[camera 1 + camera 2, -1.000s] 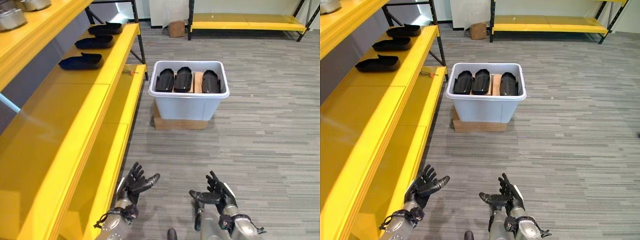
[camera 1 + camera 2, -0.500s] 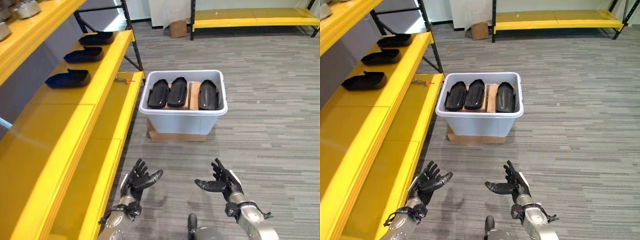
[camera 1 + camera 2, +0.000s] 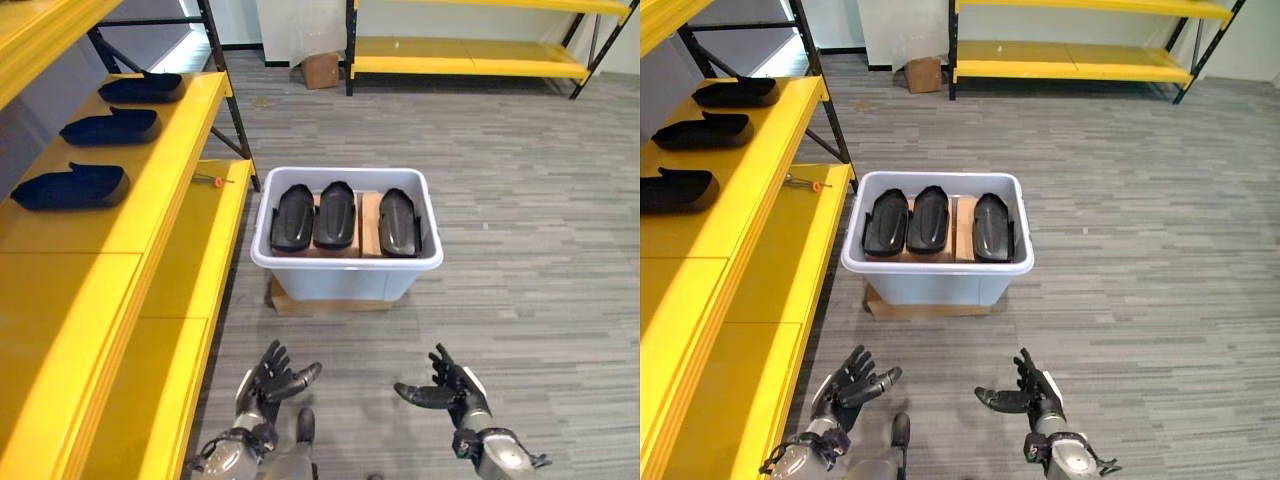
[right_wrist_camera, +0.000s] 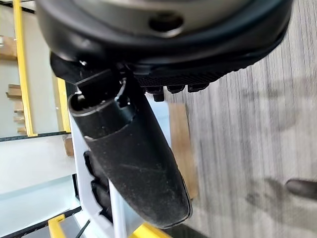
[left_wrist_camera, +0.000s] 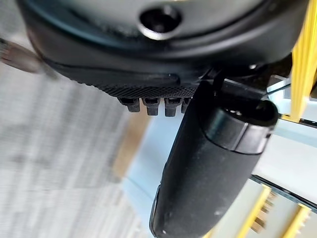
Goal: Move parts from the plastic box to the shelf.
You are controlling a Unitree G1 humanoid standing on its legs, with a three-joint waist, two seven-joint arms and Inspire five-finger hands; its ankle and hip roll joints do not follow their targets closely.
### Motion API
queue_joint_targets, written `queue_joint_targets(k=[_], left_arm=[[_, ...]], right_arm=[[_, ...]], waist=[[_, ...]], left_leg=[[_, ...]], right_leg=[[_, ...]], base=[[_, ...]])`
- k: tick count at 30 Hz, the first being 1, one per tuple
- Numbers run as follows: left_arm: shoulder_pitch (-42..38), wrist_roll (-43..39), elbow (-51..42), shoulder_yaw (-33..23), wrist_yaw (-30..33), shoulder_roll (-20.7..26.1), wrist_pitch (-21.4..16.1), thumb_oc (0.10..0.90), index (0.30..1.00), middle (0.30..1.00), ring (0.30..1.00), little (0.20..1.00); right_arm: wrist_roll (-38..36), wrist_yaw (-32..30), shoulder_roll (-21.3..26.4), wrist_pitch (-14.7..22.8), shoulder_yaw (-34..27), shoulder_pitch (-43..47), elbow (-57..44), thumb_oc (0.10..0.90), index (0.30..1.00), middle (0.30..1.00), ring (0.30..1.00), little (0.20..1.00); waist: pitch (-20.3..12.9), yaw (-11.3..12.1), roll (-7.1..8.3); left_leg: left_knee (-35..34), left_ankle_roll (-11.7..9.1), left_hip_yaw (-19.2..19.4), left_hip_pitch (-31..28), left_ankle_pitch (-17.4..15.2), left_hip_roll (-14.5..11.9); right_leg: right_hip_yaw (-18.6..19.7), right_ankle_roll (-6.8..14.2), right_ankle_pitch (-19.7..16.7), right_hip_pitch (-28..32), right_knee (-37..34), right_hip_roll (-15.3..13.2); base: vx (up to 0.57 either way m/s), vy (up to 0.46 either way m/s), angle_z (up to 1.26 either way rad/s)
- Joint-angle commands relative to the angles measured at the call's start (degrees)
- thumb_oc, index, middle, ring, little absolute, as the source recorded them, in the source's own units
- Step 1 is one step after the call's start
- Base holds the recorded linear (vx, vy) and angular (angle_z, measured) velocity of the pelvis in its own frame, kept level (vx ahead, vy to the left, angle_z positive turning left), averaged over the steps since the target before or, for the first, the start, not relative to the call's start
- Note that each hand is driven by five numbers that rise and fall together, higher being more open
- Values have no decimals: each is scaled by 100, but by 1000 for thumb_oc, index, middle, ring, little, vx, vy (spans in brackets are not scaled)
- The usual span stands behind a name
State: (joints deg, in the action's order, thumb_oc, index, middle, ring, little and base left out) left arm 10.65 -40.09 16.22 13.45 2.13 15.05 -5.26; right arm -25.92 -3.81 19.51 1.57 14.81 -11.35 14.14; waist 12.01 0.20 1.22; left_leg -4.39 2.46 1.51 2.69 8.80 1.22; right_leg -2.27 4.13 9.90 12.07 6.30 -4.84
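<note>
Your plastic box sits straight ahead of both hands, well apart from them. It holds three black parts side by side, long axes running away from you. The left hand and right hand hang with fingers spread, holding nothing. The shelf on your left carries three parts.
</note>
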Motion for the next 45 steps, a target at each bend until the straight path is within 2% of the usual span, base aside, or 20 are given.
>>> queue_joint_targets(k=[1, 4, 7, 8, 12, 14, 17, 20, 24, 29, 30, 33, 35, 36, 37, 40, 42, 43, 44, 45], left_arm=[[-178, 159, -704, -27, -48, 328, -448, 900, 1000, 1000, 1000, 1000], [-170, 206, -698, -7, -38, 386, -431, 900, 1000, 1000, 1000, 1000], [-161, 224, -750, 9, -44, 460, -416, 900, 1000, 1000, 1000, 1000], [-152, 301, -740, -5, -55, 487, -383, 900, 1000, 1000, 1000, 1000], [-148, 239, -723, 3, -112, 515, -402, 900, 1000, 1000, 1000, 1000], [-122, 214, -699, 2, -150, 505, -414, 900, 1000, 1000, 1000, 1000], [-67, 223, -668, -75, -146, 457, -449, 900, 1000, 1000, 1000, 1000], [-41, 266, -579, -74, -196, 381, -447, 900, 1000, 1000, 1000, 1000], [24, 209, -597, -59, -206, 328, -436, 900, 1000, 1000, 1000, 1000], [20, 183, -589, -53, -197, 320, -438, 900, 1000, 1000, 1000, 1000], [-21, 84, -563, -6, -191, 286, -425, 900, 1000, 1000, 1000, 1000], [-54, 60, -556, 33, -197, 265, -419, 900, 1000, 1000, 1000, 1000], [-73, 70, -559, 45, -199, 261, -420, 900, 1000, 1000, 1000, 1000], [-120, 61, -541, 66, -210, 250, -441, 900, 1000, 1000, 1000, 1000], [-126, 42, -534, 69, -216, 252, -446, 900, 1000, 1000, 1000, 1000], [-94, 13, -539, 91, -228, 304, -472, 900, 1000, 1000, 1000, 1000], [-63, -8, -559, 84, -221, 306, -464, 900, 1000, 1000, 1000, 1000], [69, -24, -621, 26, -215, 316, -407, 900, 1000, 1000, 1000, 1000], [72, -24, -623, 26, -215, 316, -406, 900, 1000, 1000, 1000, 1000], [95, -4, -653, 15, -186, 340, -420, 900, 1000, 1000, 1000, 1000]], right_arm=[[124, 130, 2, 453, -117, 389, -540, 900, 1000, 1000, 1000, 1000], [44, 167, -72, 446, -67, 388, -506, 900, 1000, 1000, 1000, 1000], [47, 189, -62, 451, -39, 361, -531, 900, 1000, 1000, 1000, 1000], [107, 162, -86, 426, -27, 321, -544, 900, 1000, 1000, 1000, 1000], [69, 141, -85, 428, -27, 303, -556, 900, 1000, 1000, 1000, 1000], [83, 123, -79, 415, -47, 298, -531, 900, 1000, 1000, 1000, 1000], [122, 150, -58, 397, -57, 279, -543, 900, 1000, 1000, 1000, 1000], [102, 178, -46, 383, -55, 251, -523, 900, 1000, 1000, 1000, 1000], [69, 183, 54, 397, -83, 198, -575, 900, 1000, 1000, 1000, 1000], [62, 185, 71, 403, -85, 193, -586, 900, 1000, 1000, 1000, 1000], [17, 164, 152, 430, -90, 212, -591, 900, 1000, 1000, 1000, 1000], [-39, 161, 200, 470, -122, 237, -603, 900, 1000, 1000, 1000, 1000], [-74, 148, 214, 491, -137, 252, -580, 900, 1000, 1000, 1000, 1000], [-128, 156, 248, 515, -146, 273, -551, 900, 1000, 1000, 1000, 1000], [-152, 158, 263, 523, -147, 277, -550, 900, 1000, 1000, 1000, 1000], [-183, 200, 366, 529, -160, 257, -607, 900, 1000, 1000, 1000, 1000], [-160, 189, 384, 524, -165, 256, -618, 900, 1000, 1000, 1000, 1000], [-44, 139, 403, 542, -161, 251, -660, 900, 1000, 1000, 1000, 1000], [-43, 138, 403, 542, -160, 250, -660, 900, 1000, 1000, 1000, 1000], [21, 88, 411, 567, -183, 239, -699, 900, 1000, 1000, 1000, 1000]], waist=[[-289, 161, 83], [-228, 92, 19], [-109, -18, -91], [-53, -69, -202], [16, -175, -236], [62, -242, -177], [128, -310, -112], [16, -277, -37], [-200, -255, -58], [-217, -253, -62], [-261, -253, -70], [-251, -263, -62], [-219, -275, -46], [-91, -267, 25], [-46, -252, 37], [113, -140, 177], [128, -129, 211], [122, -85, 241], [131, -74, 242], [118, -55, 254]], left_leg=[[703, -147, 108, 347, -566, -16], [653, 16, 56, 89, -677, 107], [513, 90, -47, -122, -668, 68], [344, 121, -23, -331, -719, 46], [237, 59, -51, -613, -849, 69], [246, -20, -77, -802, -1024, 103], [293, -103, -127, -1018, -1188, 111], [287, -165, -100, -1127, -1298, 96], [185, -362, -153, -1167, -1219, -161], [184, -406, -159, -1158, -1172, -223], [221, -586, -192, -1099, -1018, -467], [509, -673, -198, -964, -951, -539], [840, -722, -204, -826, -915, -526], [1702, -836, -222, -429, -746, -425], [1945, -875, -242, -279, -654, -394], [2880, -945, -484, 181, -502, 6], [3015, -933, -499, 314, -506, 76], [2233, -749, -350, 387, -574, -308], [2217, -750, -339, 361, -576, -312], [1593, -737, -341, 337, -520, -615]], right_leg=[[-116, 244, -702, -540, 375, -282], [29, 342, -1441, -1124, 1585, -304], [70, 325, -1630, -1469, 2356, -158], [-242, 253, -1501, -1770, 2530, -292], [-653, 182, -1266, -2014, 1398, -441], [-677, 347, -1590, -2098, 274, -624], [-483, 487, -1914, -2117, -164, -703], [-601, 449, -1890, -1889, -385, -669], [-700, 332, -1731, -1590, -661, -436], [-720, 299, -1693, -1553, -677, -386], [-775, 180, -1540, -1412, -830, -187], [-783, 102, -1456, -1316, -898, -88], [-773, 56, -1407, -1282, -899, -60], [-758, -50, -1301, -1195, -861, -48], [-772, -91, -1259, -1157, -849, -45], [-738, -172, -1247, -1045, -847, -112], [-735, -176, -1243, -1035, -852, -116], [-701, -123, -1167, -996, -908, -101], [-689, -123, -1163, -983, -907, -100], [-656, -82, -1115, -970, -907, -115]], base=[[180, 171, -7], [121, 140, 13], [125, 118, 30], [169, 88, 26], [212, -15, 6], [201, -103, -12], [209, -119, 10], [182, -155, 17], [151, -196, 20], [55, -126, 3], [112, -339, -9], [79, -243, 19], [13, -149, 12], [-18, -147, 10], [-12, -189, 11], [9, -82, 3], [84, -35, -24], [144, -19, -32], [181, 37, -49], [167, 104, -51]])
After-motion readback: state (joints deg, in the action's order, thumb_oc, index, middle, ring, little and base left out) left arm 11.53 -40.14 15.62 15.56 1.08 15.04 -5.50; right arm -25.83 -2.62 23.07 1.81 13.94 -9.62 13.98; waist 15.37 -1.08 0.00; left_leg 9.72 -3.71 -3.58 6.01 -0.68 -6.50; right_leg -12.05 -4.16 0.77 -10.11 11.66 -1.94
